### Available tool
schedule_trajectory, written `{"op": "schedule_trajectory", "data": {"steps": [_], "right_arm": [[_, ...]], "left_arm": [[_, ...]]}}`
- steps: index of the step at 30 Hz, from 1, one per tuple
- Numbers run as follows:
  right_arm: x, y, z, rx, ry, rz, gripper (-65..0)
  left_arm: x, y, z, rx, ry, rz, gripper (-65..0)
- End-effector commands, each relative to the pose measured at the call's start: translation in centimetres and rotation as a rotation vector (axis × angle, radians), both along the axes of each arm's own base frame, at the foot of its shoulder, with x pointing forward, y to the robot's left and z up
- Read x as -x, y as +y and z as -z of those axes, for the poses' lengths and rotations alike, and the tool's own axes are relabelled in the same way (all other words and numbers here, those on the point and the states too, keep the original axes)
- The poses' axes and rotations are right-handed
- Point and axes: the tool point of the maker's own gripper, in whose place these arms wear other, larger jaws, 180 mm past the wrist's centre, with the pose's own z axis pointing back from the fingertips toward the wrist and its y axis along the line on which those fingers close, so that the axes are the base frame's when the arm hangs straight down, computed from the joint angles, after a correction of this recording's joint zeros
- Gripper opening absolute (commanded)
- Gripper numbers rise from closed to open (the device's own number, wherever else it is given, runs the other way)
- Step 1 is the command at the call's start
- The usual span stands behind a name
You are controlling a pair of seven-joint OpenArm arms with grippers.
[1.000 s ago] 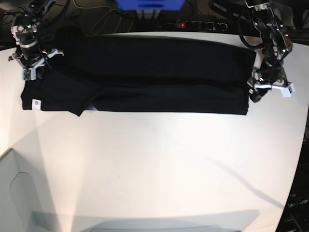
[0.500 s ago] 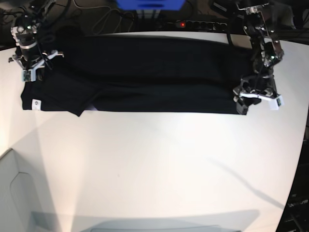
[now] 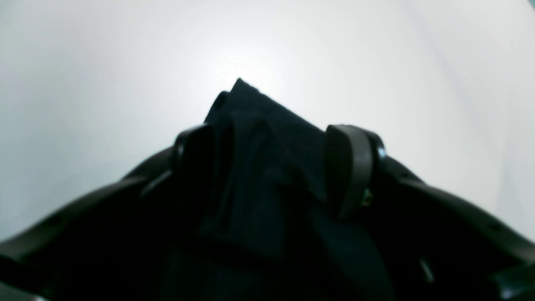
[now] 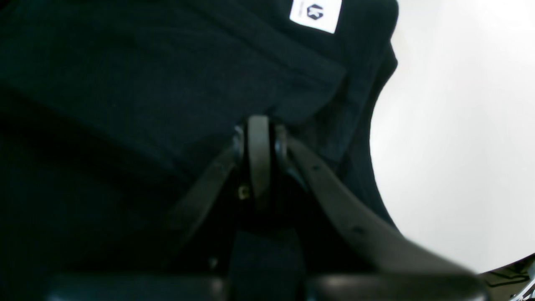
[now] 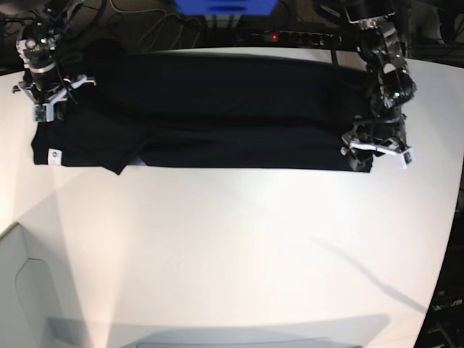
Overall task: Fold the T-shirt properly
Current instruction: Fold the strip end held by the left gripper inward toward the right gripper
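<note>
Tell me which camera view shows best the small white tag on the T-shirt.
The right wrist view shows the white tag best: it is large and sharp at the top edge, its dark logo readable, sewn on the black T-shirt. The base view shows it only as a tiny white spot on the cloth's near left corner. The left wrist view does not show it.

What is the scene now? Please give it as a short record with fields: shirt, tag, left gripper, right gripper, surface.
shirt: black T-shirt, folded lengthwise into a long band
tag: white tag on the sleeve end
left gripper: left gripper open, jaws either side of the shirt's corner
right gripper: right gripper shut, at the sleeve end; hold unclear
surface: white table
</note>
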Motion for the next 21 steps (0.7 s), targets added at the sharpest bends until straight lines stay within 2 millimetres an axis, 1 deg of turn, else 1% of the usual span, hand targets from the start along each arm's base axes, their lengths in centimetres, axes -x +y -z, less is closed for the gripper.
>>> {"op": "schedule_trajectory", "data": {"steps": [1,4,6,8,11,14,17,21], "right_arm": [[-0.45,-0.14,-1.01,0.013,-0.036,-0.018,-65.0],[-0.44,-0.15,-1.0,0.014,-0.035,-0.018,-65.0],[-0.44,-0.15,-1.0,0.014,-0.035,-0.018,-65.0],[-0.49,-0.15,-1.03,0.014,-0.037,-0.018,-65.0],[-0.55,-0.15,-1.06,0.014,-0.038,-0.018,-65.0],[-0.55,-0.15,-1.06,0.014,-0.038,-0.018,-65.0],[-0.55,-0.15,-1.06,0.014,-0.038,-0.018,-65.0],[-0.61,-0.15,-1.08,0.014,-0.04,-0.018,-65.0]], "left_arm": [[-0.62,0.56,-1.06,-0.019,-0.037,-0.001,-25.6],[-0.54,0.59,-0.51,-0.013,-0.023,-0.003,-25.8],[-0.83,0.54,-0.71,-0.013,-0.03,-0.001,-27.0],[-1.2,0.5,-0.95,-0.011,-0.04,-0.002,-32.5],[-1.22,0.44,-0.87,-0.007,-0.04,-0.004,-44.7],[-1.46,0.47,-0.95,-0.006,-0.045,-0.006,-53.8],[-1.41,0.62,-0.84,-0.009,-0.039,-0.005,-65.0],[-1.12,0.73,-1.0,-0.015,-0.039,-0.004,-65.0]]}}
